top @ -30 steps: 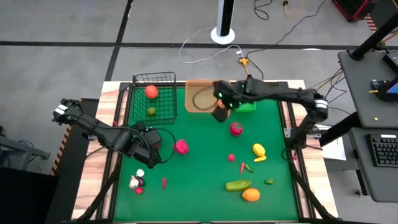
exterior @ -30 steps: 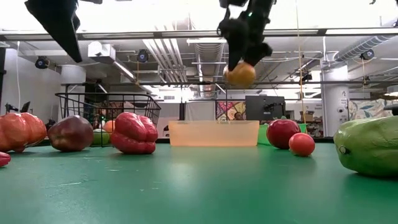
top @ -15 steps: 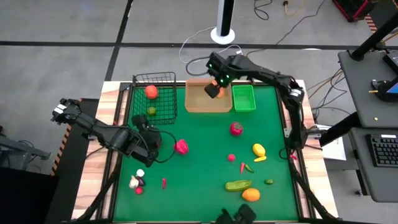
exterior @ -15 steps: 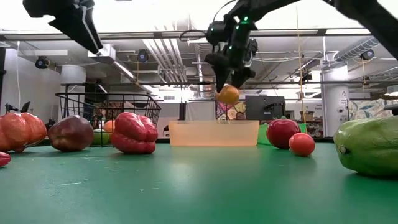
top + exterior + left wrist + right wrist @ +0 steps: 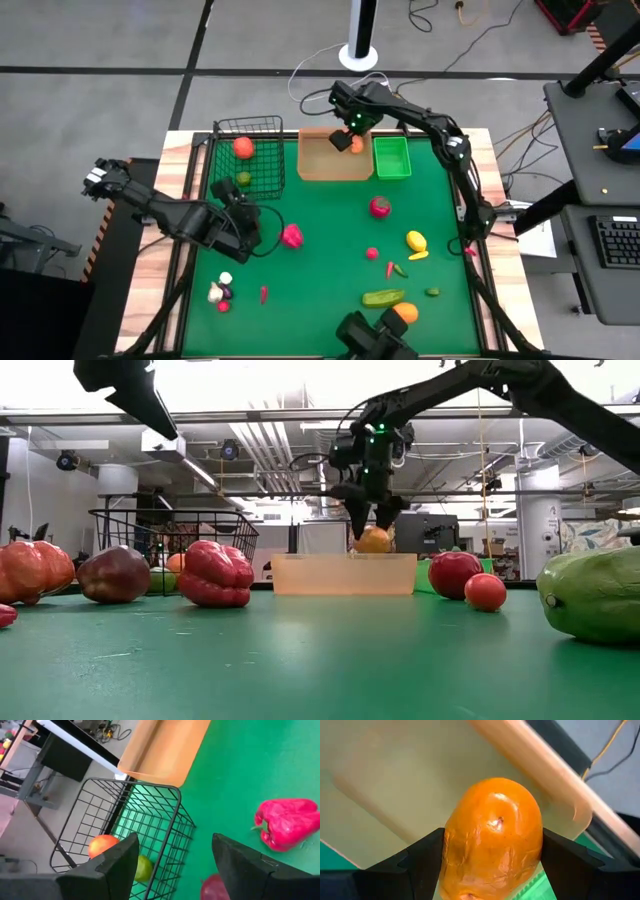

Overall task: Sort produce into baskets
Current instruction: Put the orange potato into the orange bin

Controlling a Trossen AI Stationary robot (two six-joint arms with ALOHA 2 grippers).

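Hanging upright in right tool (image 5: 492, 865): orange fruit (image 5: 492, 837)

My table (image 5: 330, 250) wears a green mat — wood rim showing. Beyond it, a white fan base (image 5: 358, 55) and loose cables (image 5: 440, 45) on grey floor; a keyboard (image 5: 612, 241) sits aside.

green table (image 5: 330, 255) carries wire basket (image 5: 247, 160), tan tray (image 5: 318, 165), green bin (image 5: 392, 158), scattered produce (image 5: 383, 298).
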